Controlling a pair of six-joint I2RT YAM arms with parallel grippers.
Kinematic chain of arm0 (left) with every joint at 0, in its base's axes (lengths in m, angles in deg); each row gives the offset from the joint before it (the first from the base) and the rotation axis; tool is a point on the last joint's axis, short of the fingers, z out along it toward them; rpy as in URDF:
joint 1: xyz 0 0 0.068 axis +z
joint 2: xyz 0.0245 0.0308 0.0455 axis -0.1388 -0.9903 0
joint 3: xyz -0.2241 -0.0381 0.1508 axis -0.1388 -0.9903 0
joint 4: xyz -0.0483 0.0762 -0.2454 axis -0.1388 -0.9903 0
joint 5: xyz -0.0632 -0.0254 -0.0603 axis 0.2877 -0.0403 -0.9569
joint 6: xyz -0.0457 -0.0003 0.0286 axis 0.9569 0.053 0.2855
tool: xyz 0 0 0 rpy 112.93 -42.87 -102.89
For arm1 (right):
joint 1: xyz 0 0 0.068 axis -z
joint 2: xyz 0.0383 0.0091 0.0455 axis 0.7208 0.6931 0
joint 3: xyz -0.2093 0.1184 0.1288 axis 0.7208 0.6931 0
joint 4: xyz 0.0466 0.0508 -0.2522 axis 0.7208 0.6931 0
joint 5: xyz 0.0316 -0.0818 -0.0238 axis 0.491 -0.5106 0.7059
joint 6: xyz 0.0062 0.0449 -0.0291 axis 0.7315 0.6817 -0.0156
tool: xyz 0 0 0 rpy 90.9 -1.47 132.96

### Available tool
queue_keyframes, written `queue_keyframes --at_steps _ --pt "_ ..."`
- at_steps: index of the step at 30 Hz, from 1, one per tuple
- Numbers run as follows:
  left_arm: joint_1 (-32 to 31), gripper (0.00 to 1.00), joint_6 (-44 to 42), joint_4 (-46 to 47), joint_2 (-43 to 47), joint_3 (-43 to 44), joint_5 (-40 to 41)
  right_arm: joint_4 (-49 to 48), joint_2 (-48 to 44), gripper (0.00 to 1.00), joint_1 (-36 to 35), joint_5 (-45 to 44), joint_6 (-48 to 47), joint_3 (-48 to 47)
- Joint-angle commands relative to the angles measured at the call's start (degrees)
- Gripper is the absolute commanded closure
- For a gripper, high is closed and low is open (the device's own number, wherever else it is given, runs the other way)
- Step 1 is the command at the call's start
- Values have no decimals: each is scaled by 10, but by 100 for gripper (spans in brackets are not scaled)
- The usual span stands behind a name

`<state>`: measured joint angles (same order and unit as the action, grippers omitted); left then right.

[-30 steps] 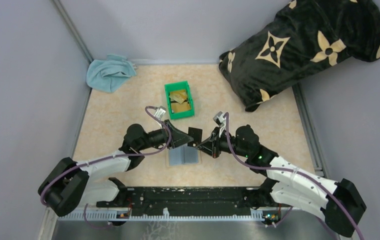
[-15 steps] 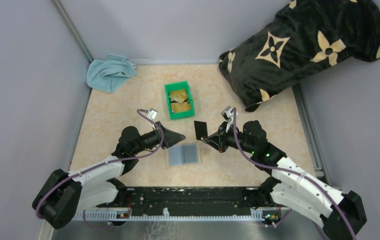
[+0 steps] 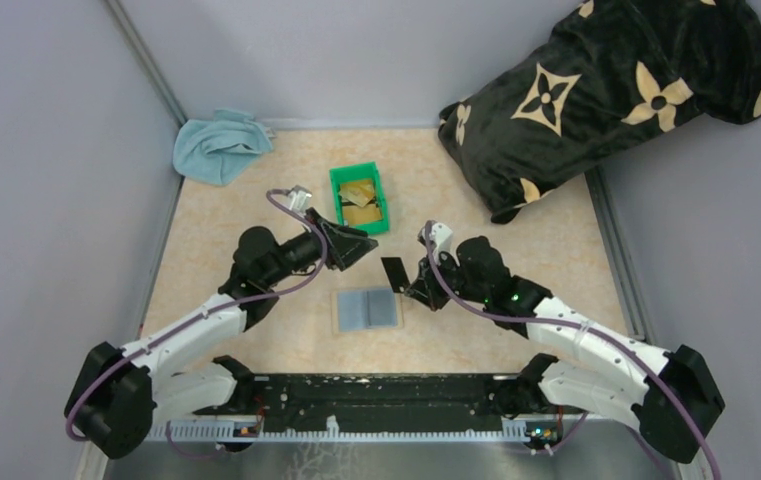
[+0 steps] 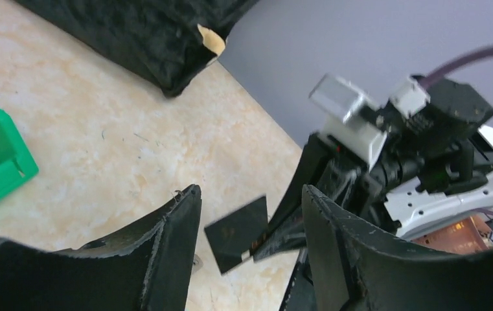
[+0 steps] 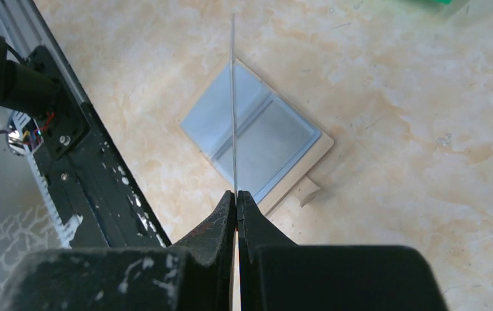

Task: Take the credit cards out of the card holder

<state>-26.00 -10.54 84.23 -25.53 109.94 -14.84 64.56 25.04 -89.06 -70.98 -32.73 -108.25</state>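
Right fingers (image 3: 408, 288): pressed together on the lower edge of a black card (image 3: 394, 272), just right of the frame's centre in the top view.
Black card: lifted off the tabletop (image 3: 226, 240), tilted; the right wrist view shows it edge-on as a thin line (image 5: 234, 97) running up from the closed fingertips (image 5: 227, 214).
Left fingers (image 3: 354, 247): spread apart and pinching nothing, just left of centre in the top view, beside the lower left corner of the green bin (image 3: 336, 205); in the left wrist view the black card (image 4: 237, 234) shows through the gap between them (image 4: 179, 227).
Card holder (image 3: 367, 309): lying open and flat on the tabletop, blue-grey face up, just below centre in the top view, below the two pairs of fingers; in the right wrist view it lies directly beneath the held card (image 5: 256, 139).
Gold-tan cards (image 3: 361, 205): lying inside the green bin, above centre.
Blue cloth (image 3: 218, 145): crumpled at the tabletop's upper left corner.
Black pillow (image 3: 606, 90): tan flower pattern, upper right of the frame.
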Motion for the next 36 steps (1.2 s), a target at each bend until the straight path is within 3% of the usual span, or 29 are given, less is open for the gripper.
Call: queue_keyframes --at_steps 1,9,17,20,28,36 --pt "0 35 -23 -48 -31 39 43 -14 17 100 -33 -32 -12 -35" --pt "-27 36 -20 -124 -125 83 50 -37 33 100 -36 -23 1 -31" --pt "-65 35 -17 -146 -101 61 112 -55 52 100 -36 -21 11 -26" --pt "-65 32 -11 -153 -82 55 135 -51 61 100 -36 -23 10 -27" --pt "-80 1 14 -152 -104 55 112 -52 73 100 -36 -33 9 -28" --pt "-103 1 25 -140 -116 40 122 -57 80 100 -36 -32 10 -28"
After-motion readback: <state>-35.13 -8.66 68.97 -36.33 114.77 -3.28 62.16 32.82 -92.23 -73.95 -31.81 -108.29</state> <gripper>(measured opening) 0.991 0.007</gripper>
